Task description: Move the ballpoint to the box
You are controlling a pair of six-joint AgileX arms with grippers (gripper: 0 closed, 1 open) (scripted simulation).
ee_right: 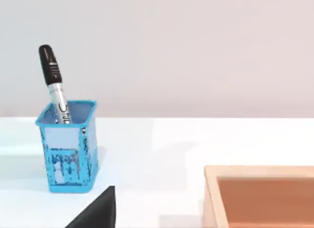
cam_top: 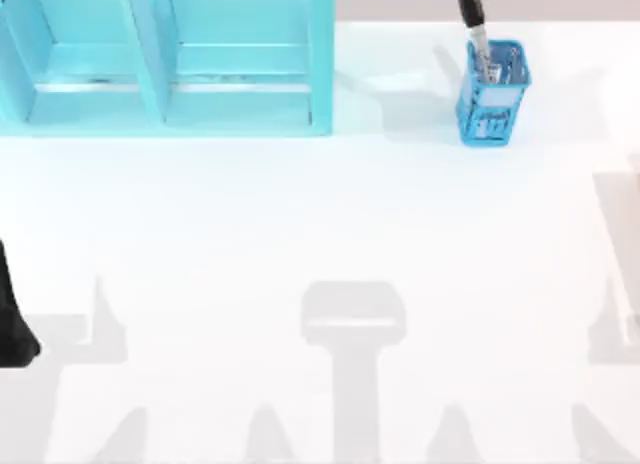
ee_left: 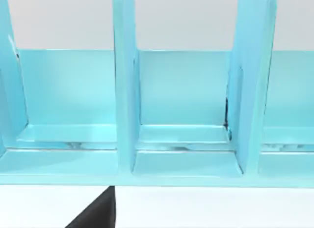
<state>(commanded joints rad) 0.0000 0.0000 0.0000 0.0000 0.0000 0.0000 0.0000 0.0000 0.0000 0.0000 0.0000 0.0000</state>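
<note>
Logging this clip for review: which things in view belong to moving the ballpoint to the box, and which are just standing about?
Part of the job:
- ballpoint, standing tilted in the blue basket at the table's far right
- box, tan, open-topped, by the right arm

Just there:
- turquoise shelf unit, far left
- left arm, parked at the left edge

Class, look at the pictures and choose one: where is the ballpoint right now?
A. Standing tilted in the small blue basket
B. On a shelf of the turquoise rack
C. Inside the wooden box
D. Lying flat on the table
A: the ballpoint stands tilted in the small blue basket, its black top above the rim, apart from the wooden box.
</note>
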